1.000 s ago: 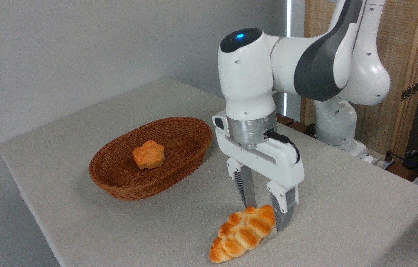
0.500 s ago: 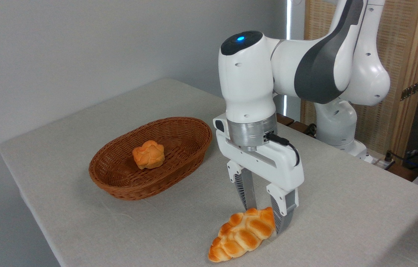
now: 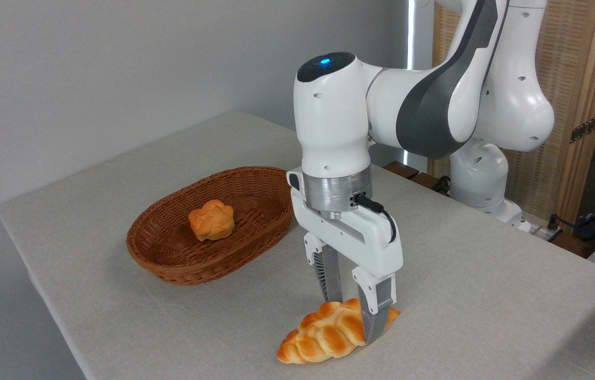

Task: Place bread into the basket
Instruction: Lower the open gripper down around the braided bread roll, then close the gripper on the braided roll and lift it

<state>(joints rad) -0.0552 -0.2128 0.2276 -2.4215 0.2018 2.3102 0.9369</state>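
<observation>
Your gripper (image 3: 352, 316) points straight down with its two fingers (image 3: 374, 311) straddling the right end of the braided bread (image 3: 323, 335), one on the far side and one on the near side, still open and not pinching it. The bread lies along the table's near edge, its pointed left tip aimed at the front; it rests on the cloth.

To the left and further back, well apart from the loaf, sits the oval wicker basket (image 3: 170, 258) with a small round orange bun (image 3: 211, 219) resting in its middle. Nothing lies on the cloth between loaf and basket; the gripper body stands just beside the basket's right rim in this view.

The table (image 3: 487, 295) is covered in a pale grey-beige cloth. A plain grey wall rises behind, and a woven screen (image 3: 572, 79) in a wooden frame stands at the right.

Your arm (image 3: 424, 111) reaches in from the right rear, the wrist vertical, a blue light glowing on its cap.
</observation>
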